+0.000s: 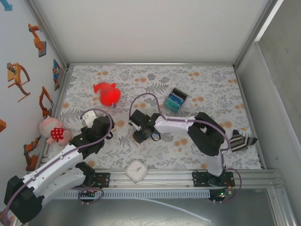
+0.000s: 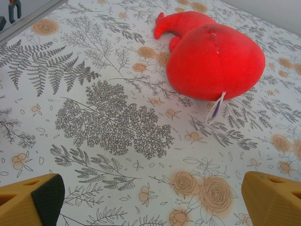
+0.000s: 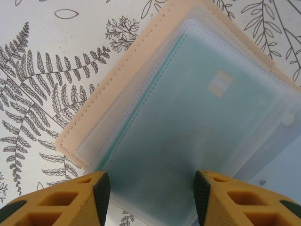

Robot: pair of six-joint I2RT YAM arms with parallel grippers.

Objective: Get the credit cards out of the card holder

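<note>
The card holder (image 3: 117, 80) lies open and flat on the patterned table, tan with stitched edges and a stack of clear sleeves. A teal credit card (image 3: 202, 117) with a pale square mark sits inside the top sleeve. My right gripper (image 3: 151, 200) hovers over the holder's near edge, open, its two pads standing apart on either side of the sleeves with nothing pinched. In the top view the right gripper (image 1: 139, 123) is near the table's middle and covers the holder. My left gripper (image 1: 94, 123) is open over bare tablecloth, its fingertips (image 2: 44, 197) far apart.
A red plush toy (image 2: 211, 61) lies just beyond the left gripper. A black-edged blue-and-teal block (image 1: 176, 100) stands behind the right arm. A pink plush (image 1: 54, 132) sits at the left edge, a white clock (image 1: 137, 170) at the front, and a striped sock (image 1: 242, 140) on the right.
</note>
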